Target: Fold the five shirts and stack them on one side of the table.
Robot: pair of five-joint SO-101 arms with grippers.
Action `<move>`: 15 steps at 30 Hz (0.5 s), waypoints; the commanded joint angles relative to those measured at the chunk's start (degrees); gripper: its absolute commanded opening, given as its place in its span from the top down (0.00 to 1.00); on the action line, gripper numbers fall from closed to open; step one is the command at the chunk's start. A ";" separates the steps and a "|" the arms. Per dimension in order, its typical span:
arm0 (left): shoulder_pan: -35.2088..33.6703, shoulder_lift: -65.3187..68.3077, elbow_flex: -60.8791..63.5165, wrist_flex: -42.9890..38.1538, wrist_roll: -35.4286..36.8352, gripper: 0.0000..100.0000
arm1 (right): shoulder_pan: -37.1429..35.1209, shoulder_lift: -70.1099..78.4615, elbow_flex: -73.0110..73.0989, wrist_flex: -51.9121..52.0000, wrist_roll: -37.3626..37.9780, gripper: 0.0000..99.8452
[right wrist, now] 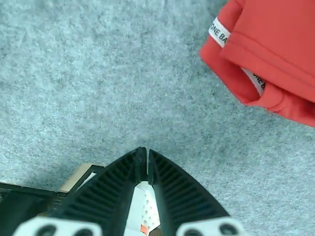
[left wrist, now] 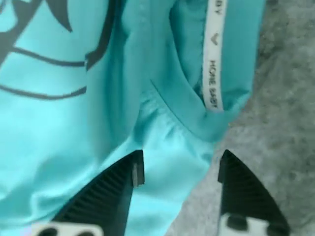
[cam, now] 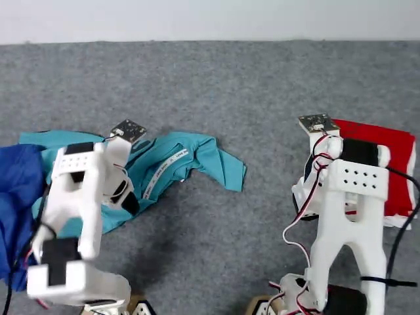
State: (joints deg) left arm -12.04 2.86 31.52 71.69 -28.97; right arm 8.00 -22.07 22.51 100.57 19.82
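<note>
1. Worktop (cam: 230, 85) of grey, felt-like covering carries everything; the high view cuts it off at both sides and at the near edge.
2. A crumpled teal cotton shirt (cam: 197, 154) lies on the left part of the worktop, with one sleeve spread toward the middle. The white left arm (cam: 79, 197) covers the shirt's central part, so its outline there cannot be made out.
3. The left hand (left wrist: 179, 164) is released, its jaws spread wide just over the teal shirt's edge, beside the white neck band (left wrist: 212, 54). Whether either tip touches the cloth cannot be told.
4. A dark blue garment (cam: 16, 190) sits at the far left, touching the teal shirt and cut off by the frame. Which of the two overlaps the other is unclear.
5. A folded red shirt (cam: 394, 154) rests at the right side, partly hidden behind the white right arm (cam: 351, 210). A white strip (cam: 394, 220) shows along its near edge, too little to identify.
6. The right hand (right wrist: 147, 152) is clenched on nothing, jaws tip to tip, over bare worktop near the red shirt's collar corner but apart from it.
</note>
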 commanded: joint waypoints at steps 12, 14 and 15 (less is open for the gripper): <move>13.71 10.20 -12.70 2.99 4.48 0.99 | -0.31 -1.45 -0.26 2.24 -0.35 0.99; 16.35 10.20 -17.19 5.27 8.88 0.99 | -0.31 -1.45 -0.26 2.24 -0.35 0.99; 17.58 10.20 -19.82 6.51 10.99 0.99 | -0.31 -1.45 -0.26 2.24 -0.35 0.99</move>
State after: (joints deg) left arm 1.76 13.32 18.68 74.95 -23.08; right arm 8.00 -22.07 22.51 100.57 19.82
